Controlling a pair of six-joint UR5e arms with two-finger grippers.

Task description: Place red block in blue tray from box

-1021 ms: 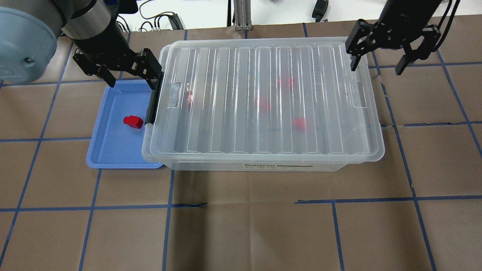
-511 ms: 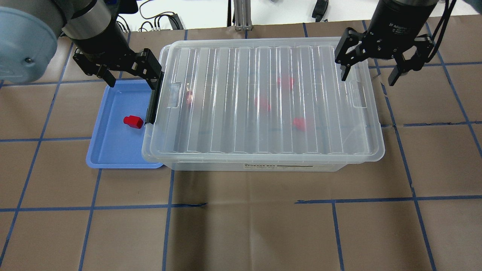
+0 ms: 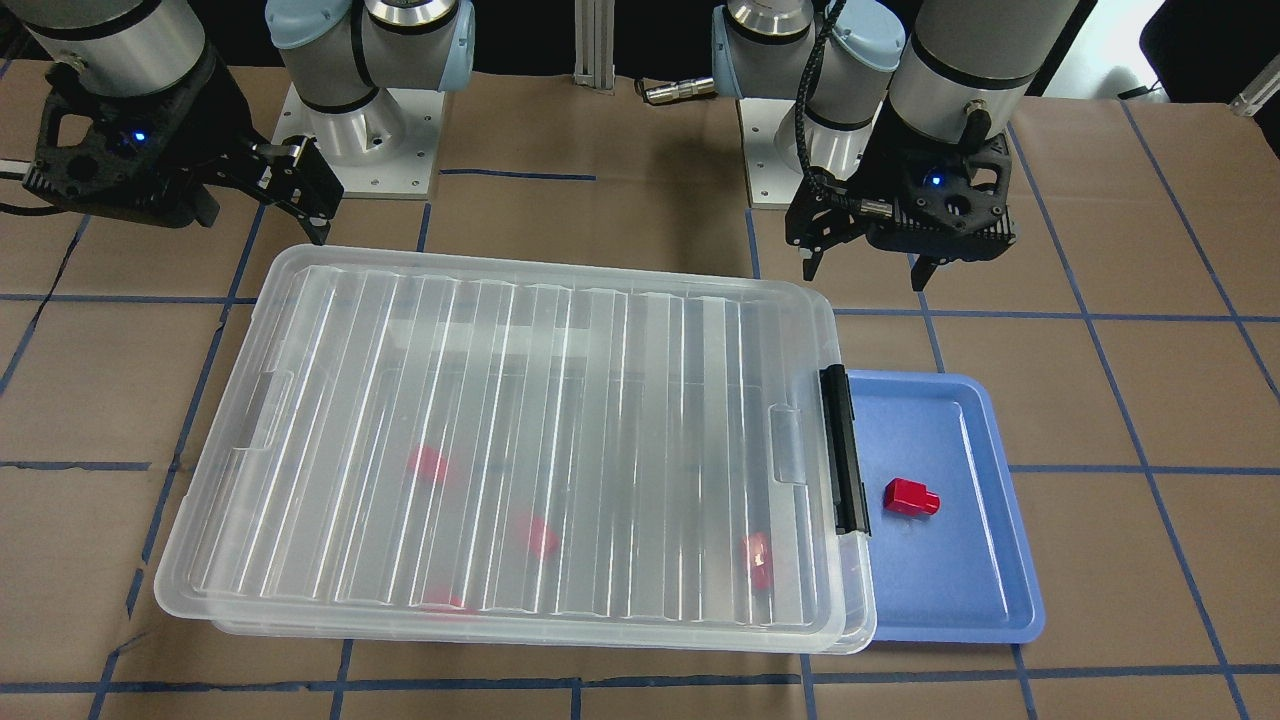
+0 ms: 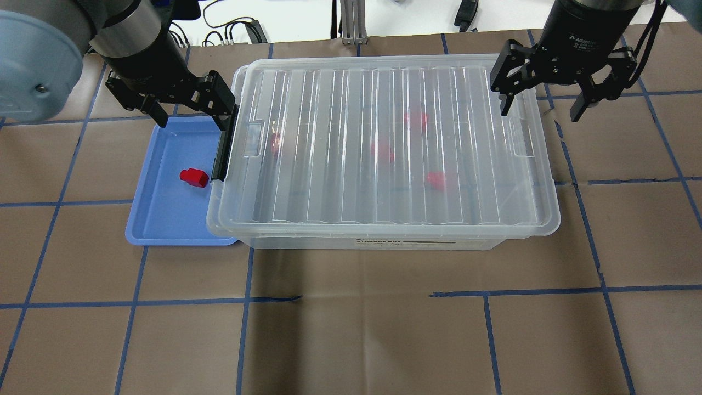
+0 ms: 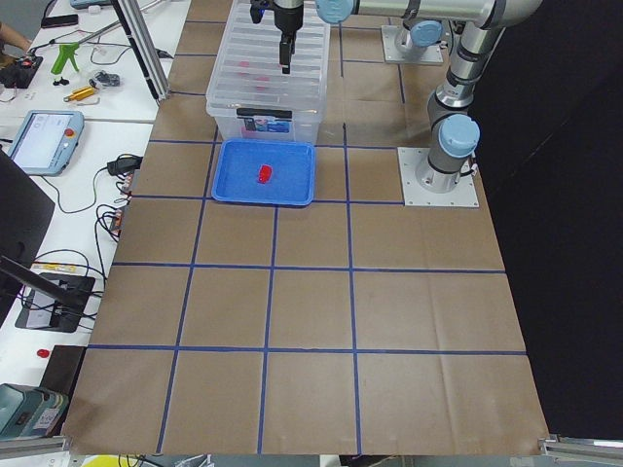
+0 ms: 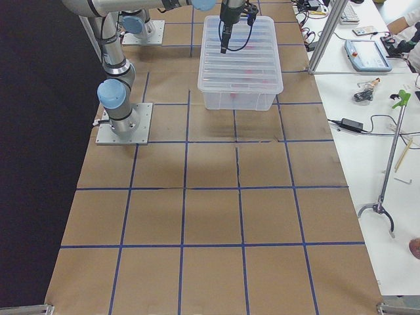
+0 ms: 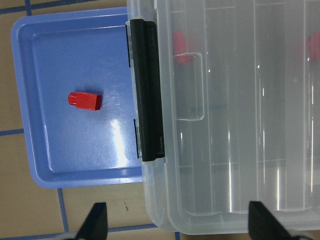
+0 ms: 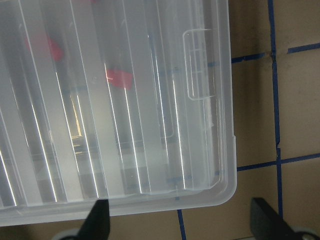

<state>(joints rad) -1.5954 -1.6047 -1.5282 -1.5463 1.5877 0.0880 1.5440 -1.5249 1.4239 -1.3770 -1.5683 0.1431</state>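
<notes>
One red block (image 4: pixel 193 177) lies in the blue tray (image 4: pixel 164 214), left of the clear box (image 4: pixel 340 164). The box's ribbed lid is on, with the black latch (image 4: pixel 222 148) at its tray end. Several more red blocks (image 4: pixel 415 119) show blurred through the lid. My left gripper (image 4: pixel 192 118) is open and empty, above the tray's near edge beside the latch. In the left wrist view the block (image 7: pixel 85 100) lies in the tray (image 7: pixel 75 165). My right gripper (image 4: pixel 539 111) is open and empty, above the box's right end. The right wrist view shows the lid corner (image 8: pixel 220 150).
The box and tray stand on a brown table (image 4: pixel 356 329) with a blue tape grid. The robot bases (image 3: pixel 355 140) are on the near side. Cables and a metal post (image 4: pixel 351 22) lie beyond the far edge.
My right gripper has moved left and slightly toward me, so its left finger is now over the box's right end. The left arm, the tray and the blocks have not moved.
</notes>
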